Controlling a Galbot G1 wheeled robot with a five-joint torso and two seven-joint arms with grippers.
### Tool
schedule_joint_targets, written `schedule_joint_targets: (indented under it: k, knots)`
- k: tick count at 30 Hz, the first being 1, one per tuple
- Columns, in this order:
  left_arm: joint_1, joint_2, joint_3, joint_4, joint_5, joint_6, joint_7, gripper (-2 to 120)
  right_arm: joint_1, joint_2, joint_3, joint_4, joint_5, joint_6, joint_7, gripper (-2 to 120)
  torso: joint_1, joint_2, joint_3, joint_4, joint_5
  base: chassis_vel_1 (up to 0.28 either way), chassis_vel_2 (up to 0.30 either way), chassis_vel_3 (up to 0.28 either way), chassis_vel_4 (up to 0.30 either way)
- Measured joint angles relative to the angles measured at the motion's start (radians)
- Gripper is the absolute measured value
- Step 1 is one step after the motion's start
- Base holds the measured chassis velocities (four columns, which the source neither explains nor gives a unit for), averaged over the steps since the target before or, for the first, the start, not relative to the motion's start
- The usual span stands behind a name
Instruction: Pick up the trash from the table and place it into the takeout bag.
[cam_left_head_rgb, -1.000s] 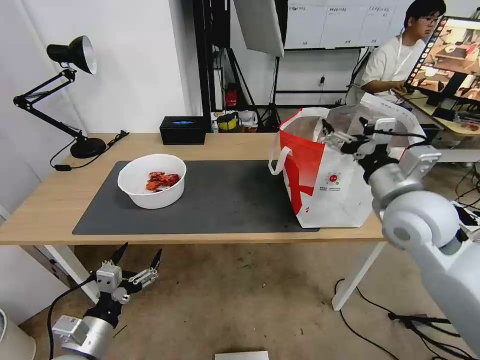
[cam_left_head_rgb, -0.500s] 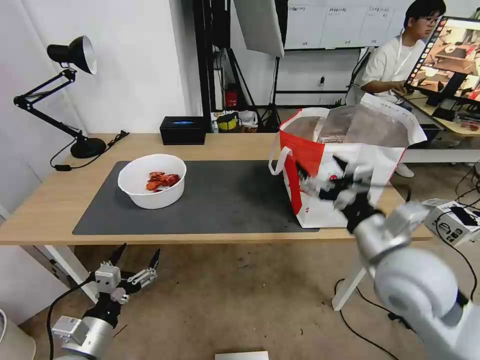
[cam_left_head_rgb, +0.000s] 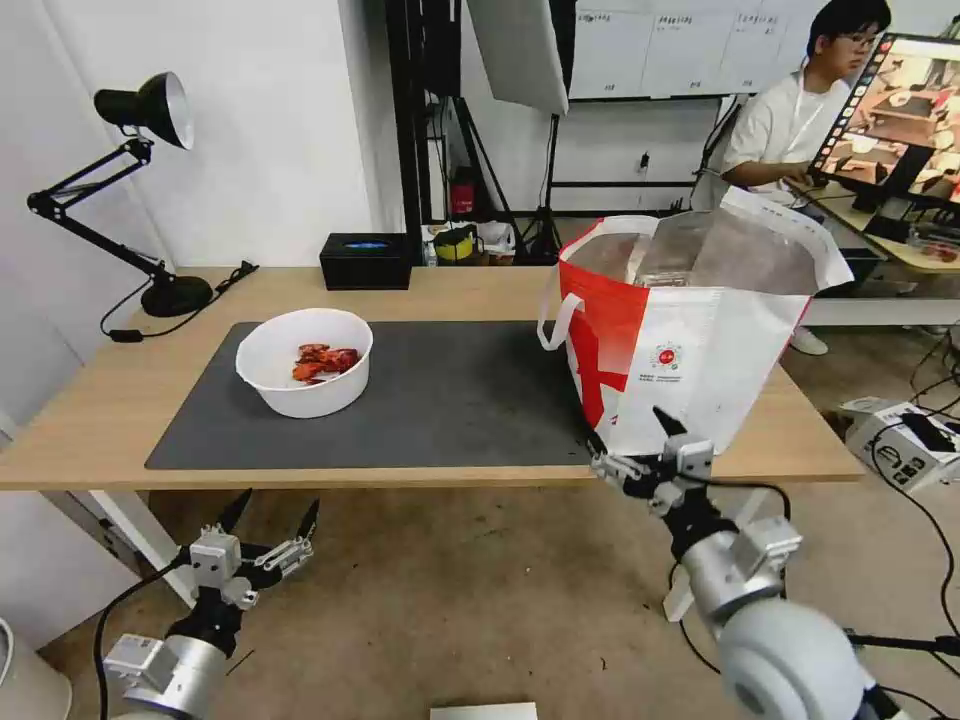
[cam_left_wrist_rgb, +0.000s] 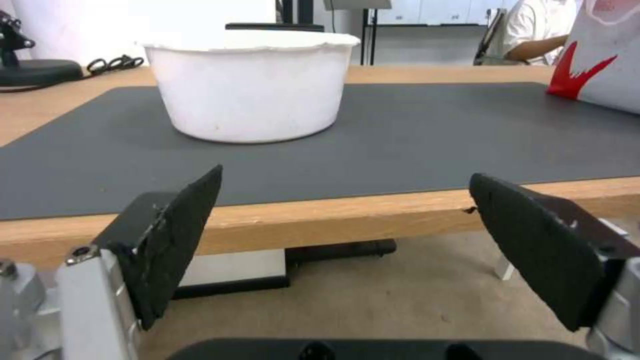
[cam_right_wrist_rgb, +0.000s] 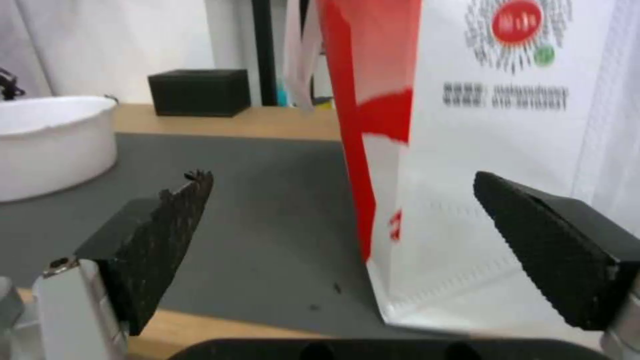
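A black desk lamp (cam_left_head_rgb: 130, 190) is seen at the far left of the light-wood table (cam_left_head_rgb: 90, 420), its base resting on the bare wood. The left gripper (cam_left_head_rgb: 268, 513) is held below the table's front edge, near the left end, with its two black fingers spread wide and nothing between them; in the left wrist view the left gripper (cam_left_wrist_rgb: 343, 240) is aimed at the table edge and the bowl beyond it. A white round bowl (cam_left_head_rgb: 303, 361) with red shell scraps inside is set on the left part of the dark grey mat (cam_left_head_rgb: 450, 400). A black box (cam_left_head_rgb: 366, 260) is placed on the wood behind the mat. Toward the right end, the takeout bag (cam_left_head_rgb: 690, 345) is stood upright and open, its red side panel turned to the bowl, its base partly on the mat. The right gripper (cam_left_head_rgb: 635, 440) is found just in front of the bag's lower corner, at the table's front edge, with its fingers spread apart and empty; the right wrist view shows the bag (cam_right_wrist_rgb: 507, 150) close ahead of the right gripper (cam_right_wrist_rgb: 343, 225).
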Motion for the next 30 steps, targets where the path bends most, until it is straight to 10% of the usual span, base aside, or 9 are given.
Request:
schedule_joint_targets:
  k: [30]
  knots:
    - [-0.025, 0.016, -0.01, 0.011, -0.03, 0.0, 0.003, 100, -0.035, 0.06, -0.03, -0.143, -0.06, 0.089, -0.008, 100, 0.0, 0.0, 0.0, 0.0, 0.0, 0.0, 0.0, 0.0, 0.0]
